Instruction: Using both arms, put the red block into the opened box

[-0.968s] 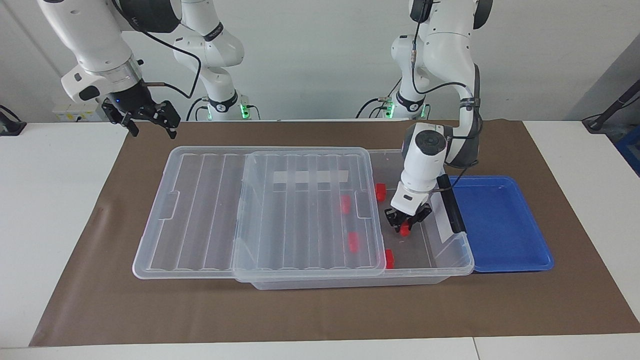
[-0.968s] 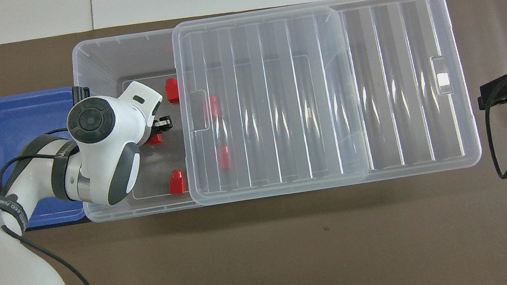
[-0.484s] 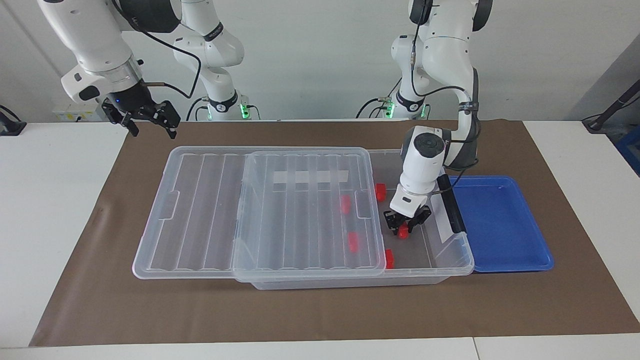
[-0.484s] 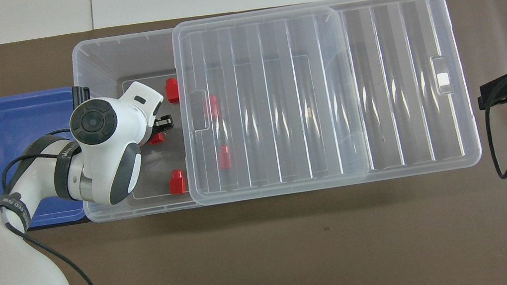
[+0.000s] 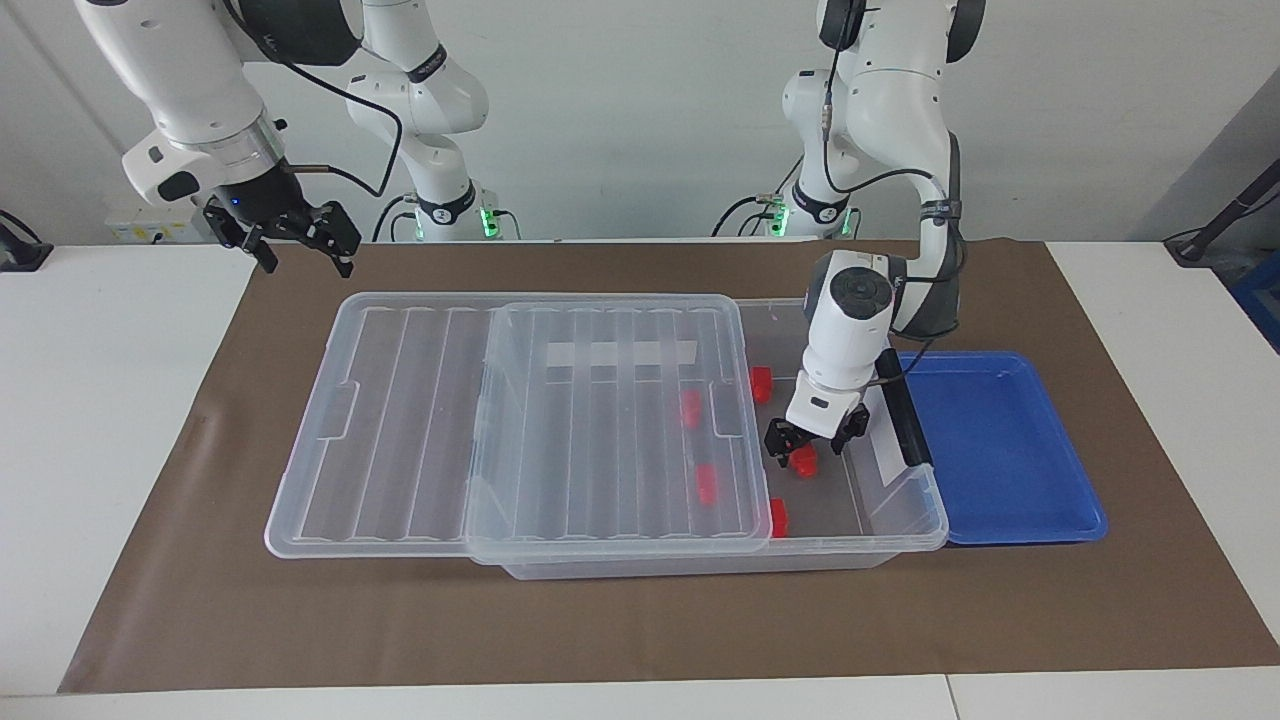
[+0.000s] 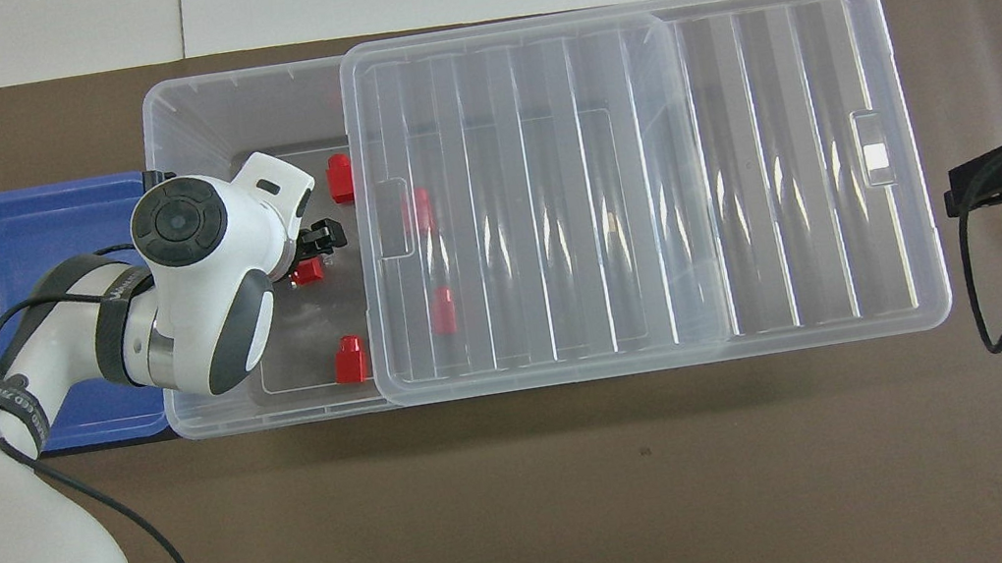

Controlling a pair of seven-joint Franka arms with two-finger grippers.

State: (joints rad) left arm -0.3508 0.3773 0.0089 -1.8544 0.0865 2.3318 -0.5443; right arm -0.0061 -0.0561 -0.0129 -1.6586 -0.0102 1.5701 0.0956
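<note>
Since a second ago: left gripper (image 5: 812,441) raised a little inside the opened box (image 5: 900,500) and spread apart, no longer pinching the red block (image 5: 803,461). Block now lying loose on the box floor just under the fingertips, whether touching one of them cannot be told. All else unchanged.

Left to right across the facing view:

Right gripper (image 5: 300,245) hanging in the air over the brown mat (image 5: 640,620) at the right arm's end of the table, fingers spread, holding nothing; waiting.

Ribbed clear lid (image 5: 520,430) resting slid toward the right arm's end, covering most of the box and leaving the left arm's end uncovered.

Two more red blocks (image 5: 690,408) dimly showing through the lid, two others (image 5: 761,383) at the lid's edge on the box floor.

Left gripper reaching down into the uncovered end, jaws apart over the released block.

Blue tray (image 5: 1000,440) just beside the box at the left arm's end.

In the overhead view: same block (image 6: 307,272) showing beside the left arm's wrist, black fingers (image 6: 322,239) just farther from the robots.
</note>
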